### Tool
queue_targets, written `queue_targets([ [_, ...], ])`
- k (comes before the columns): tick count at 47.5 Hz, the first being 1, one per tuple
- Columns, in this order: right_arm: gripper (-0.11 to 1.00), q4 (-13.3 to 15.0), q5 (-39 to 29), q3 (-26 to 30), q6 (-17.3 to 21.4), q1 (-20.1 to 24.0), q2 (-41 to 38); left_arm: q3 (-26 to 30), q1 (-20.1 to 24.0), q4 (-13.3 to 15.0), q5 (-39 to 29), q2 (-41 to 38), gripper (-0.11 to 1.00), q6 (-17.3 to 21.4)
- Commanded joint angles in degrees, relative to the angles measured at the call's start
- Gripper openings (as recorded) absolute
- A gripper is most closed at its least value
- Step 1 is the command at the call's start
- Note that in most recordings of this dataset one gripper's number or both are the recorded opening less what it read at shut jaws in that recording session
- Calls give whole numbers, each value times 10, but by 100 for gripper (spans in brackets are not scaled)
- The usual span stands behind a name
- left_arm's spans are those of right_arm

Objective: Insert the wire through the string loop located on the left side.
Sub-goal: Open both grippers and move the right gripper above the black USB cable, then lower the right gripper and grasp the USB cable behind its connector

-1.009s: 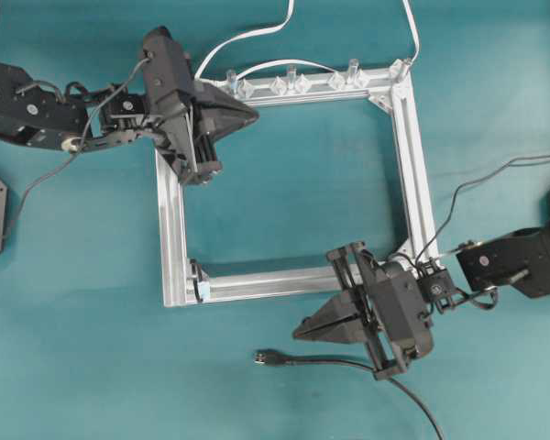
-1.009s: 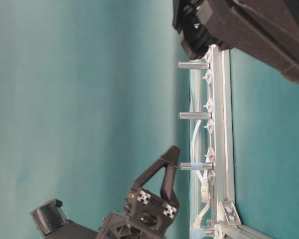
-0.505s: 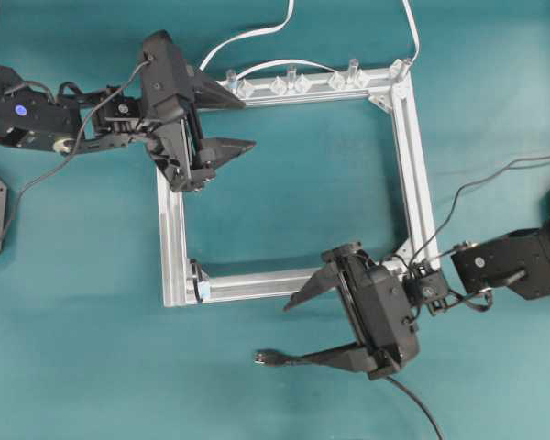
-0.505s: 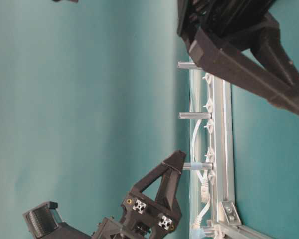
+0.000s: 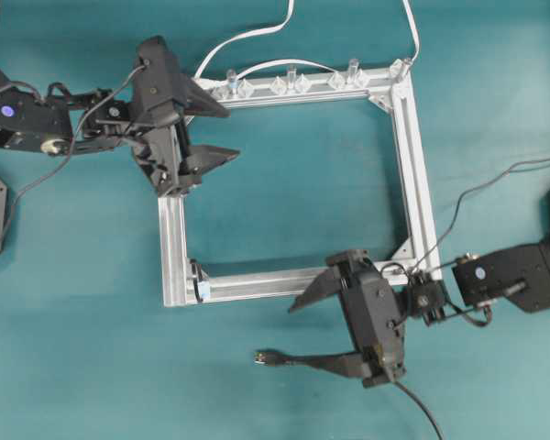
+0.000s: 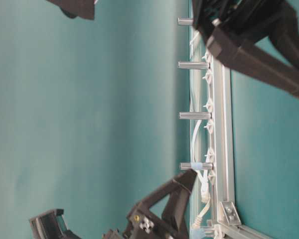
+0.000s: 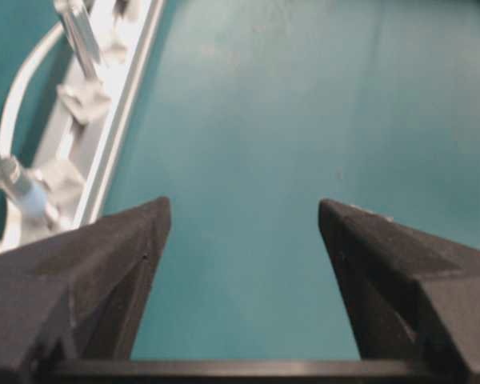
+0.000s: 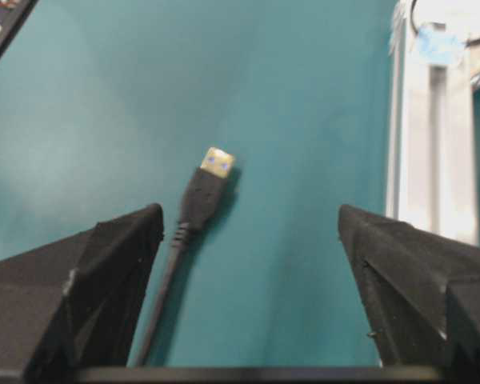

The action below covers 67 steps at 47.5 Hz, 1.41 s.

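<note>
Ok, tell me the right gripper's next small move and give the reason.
Probably lower the right gripper and close on the wire just behind its plug. Its jaws are open, and in the right wrist view the wire lies loose on the table between them, closer to the left finger and not gripped. It has to be held before it can go to the string loop on the frame.

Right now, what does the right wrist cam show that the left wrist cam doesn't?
Only the right wrist view shows the wire lying on the table, metal plug tip pointing away, plus a pale blue bit at the frame corner. Only the left wrist view shows the white cable and upright pegs. Both show open jaws, nothing held, and the silver frame on teal.
</note>
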<state>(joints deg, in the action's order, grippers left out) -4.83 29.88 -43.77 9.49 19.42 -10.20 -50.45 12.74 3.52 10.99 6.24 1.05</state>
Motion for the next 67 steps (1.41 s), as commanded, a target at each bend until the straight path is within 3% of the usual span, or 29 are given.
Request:
queue_targets([
  [1,89,-25,-6,13,-2,19,16,-1,-8,-3,-5,18,79,0],
  [17,89,-80,-35,47,-3,35,-28,-27,-40,-3,-7,37,80,-1],
  [35,83,-82,-98,76,-3,40,-66,-41,-57,-3,-7,45,79,-1],
  [67,79,-82,-124,80,-2,40,-87,-46,-61,-3,-7,48,79,-1],
])
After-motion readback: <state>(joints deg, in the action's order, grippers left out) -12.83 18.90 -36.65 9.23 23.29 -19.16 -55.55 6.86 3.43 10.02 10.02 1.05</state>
